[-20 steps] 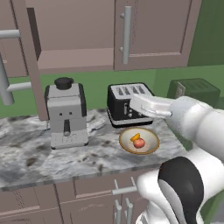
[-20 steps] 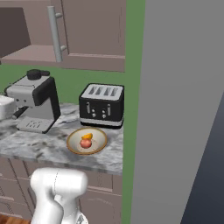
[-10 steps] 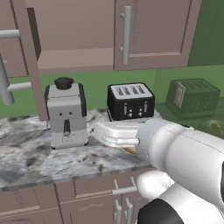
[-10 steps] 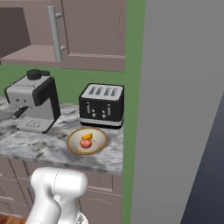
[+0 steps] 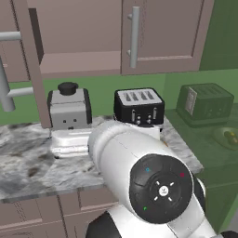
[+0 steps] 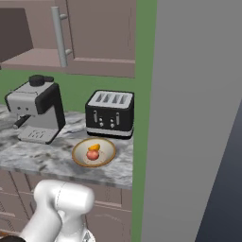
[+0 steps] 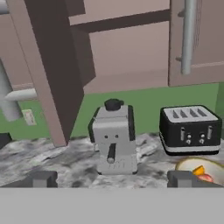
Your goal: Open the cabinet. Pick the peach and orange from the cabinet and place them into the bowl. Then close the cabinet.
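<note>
gripper [image 7: 111, 178] jaws wide apart, nothing held, facing coffee machine [image 7: 113, 138] | peach [image 6: 92, 155] + orange [image 6: 94, 147] in bowl [image 6: 105, 160] before toaster [image 6: 110, 114] | cabinet [image 5: 162, 35] left door open

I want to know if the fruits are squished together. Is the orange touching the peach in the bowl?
Touching. In the right base view the orange sits right against the peach inside the bowl, with no gap between them.
</note>
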Tool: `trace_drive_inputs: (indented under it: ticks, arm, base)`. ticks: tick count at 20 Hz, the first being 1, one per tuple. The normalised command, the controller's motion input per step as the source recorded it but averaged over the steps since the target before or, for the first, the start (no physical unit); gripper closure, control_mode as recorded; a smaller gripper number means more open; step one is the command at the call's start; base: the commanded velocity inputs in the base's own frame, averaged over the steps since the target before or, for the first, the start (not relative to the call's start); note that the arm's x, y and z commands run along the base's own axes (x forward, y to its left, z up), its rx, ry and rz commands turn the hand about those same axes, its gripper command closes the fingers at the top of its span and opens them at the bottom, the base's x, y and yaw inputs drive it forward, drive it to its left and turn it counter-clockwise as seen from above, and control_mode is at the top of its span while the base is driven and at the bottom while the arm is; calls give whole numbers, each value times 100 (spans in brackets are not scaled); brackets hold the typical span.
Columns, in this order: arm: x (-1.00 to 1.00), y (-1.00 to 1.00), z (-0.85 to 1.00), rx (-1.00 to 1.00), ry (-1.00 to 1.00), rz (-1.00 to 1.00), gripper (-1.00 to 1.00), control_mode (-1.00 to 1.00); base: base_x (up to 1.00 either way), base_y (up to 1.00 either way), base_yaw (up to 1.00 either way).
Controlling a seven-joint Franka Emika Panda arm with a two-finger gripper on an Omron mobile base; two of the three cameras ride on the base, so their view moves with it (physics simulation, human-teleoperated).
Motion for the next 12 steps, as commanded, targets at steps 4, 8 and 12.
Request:
trace_drive_inputs:
  ticks: [4, 8, 12]
  arm:
    - [0, 49, -13, -21, -52, 0, -100, -100]
    - [-2, 36, -9, -20, -59, 0, -100, -100]
    - [-9, 11, 0, -13, -53, 0, -100, -100]
  base:
    - [0, 0, 0]
    - [0, 0, 0]
    - [0, 0, 0]
